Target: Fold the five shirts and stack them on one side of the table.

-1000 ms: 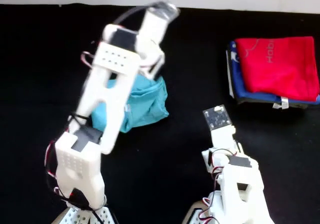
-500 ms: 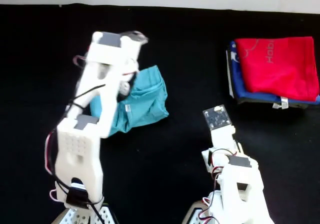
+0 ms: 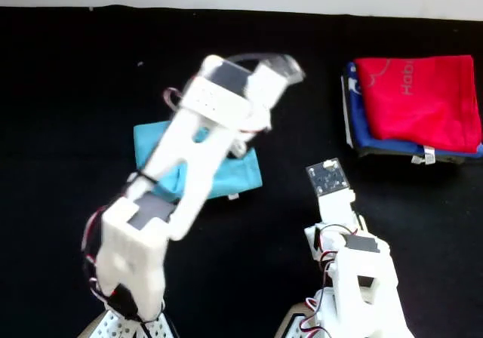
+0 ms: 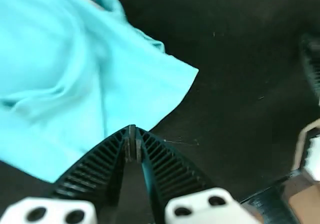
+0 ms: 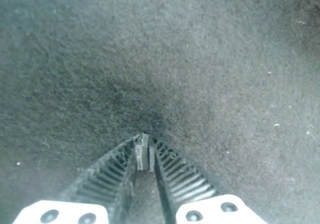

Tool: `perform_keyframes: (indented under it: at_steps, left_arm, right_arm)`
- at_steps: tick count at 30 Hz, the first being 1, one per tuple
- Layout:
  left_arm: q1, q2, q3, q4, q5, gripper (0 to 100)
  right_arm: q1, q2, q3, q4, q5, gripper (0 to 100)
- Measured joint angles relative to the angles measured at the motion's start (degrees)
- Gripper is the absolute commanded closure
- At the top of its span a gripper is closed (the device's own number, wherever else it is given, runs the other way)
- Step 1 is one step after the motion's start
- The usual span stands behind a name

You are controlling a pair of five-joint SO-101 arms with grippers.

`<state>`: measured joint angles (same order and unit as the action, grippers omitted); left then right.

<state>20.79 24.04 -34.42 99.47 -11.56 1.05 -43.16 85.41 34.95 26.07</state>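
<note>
At the near edge of the table (image 3: 75,66), right of centre, the right arm sits folded back. The right gripper (image 5: 144,153) has its jaws closed on nothing and points down at bare black cloth. The left arm rises from the near edge, left of centre, and extends out over the middle of the table. The left gripper (image 4: 132,145) also has its jaws closed tip to tip. No fabric can be confirmed between them, though the view past the tips is too close to rule out a thin pinch. The teal shirt (image 3: 155,138) lies flat as a compact folded rectangle directly beneath and just beyond that gripper, with a free corner of the cloth beside the tips. Its long axis runs parallel to the near edge. Well apart from it, towards the far right corner, stands the stack, with the red shirt (image 3: 423,100) uppermost on the blue shirt (image 3: 362,123). The number of layers beneath cannot be counted. Assessment: the left arm is clearly the nearer to the teal shirt, and the stack lies off its right-hand short end. A transfer would therefore run along the shirt's long axis towards the right edge, passing ahead of the folded right arm.
</note>
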Motion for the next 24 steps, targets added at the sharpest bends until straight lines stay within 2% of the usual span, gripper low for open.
perform_keyframes:
  at_steps: [7,11,17,21,24]
  left_arm:
    - [-15.12,-1.41,0.18,-3.6,0.0,99]
    - [-18.29,4.48,0.18,-5.63,0.0,99]
    - [-16.53,13.71,0.18,-8.26,0.09,99]
    - [-10.2,14.95,0.18,-8.18,1.14,99]
    - [-4.66,15.03,0.18,-5.01,4.13,99]
  right_arm:
    - [0.0,0.0,0.0,-0.18,0.0,99.3]
    - [0.0,0.0,0.0,-0.18,0.0,99.3]
    - [0.0,0.0,0.0,-0.18,0.0,99.3]
    - [0.0,0.0,0.0,-0.18,0.0,99.3]
    - [0.0,0.0,0.0,-0.18,0.0,99.3]
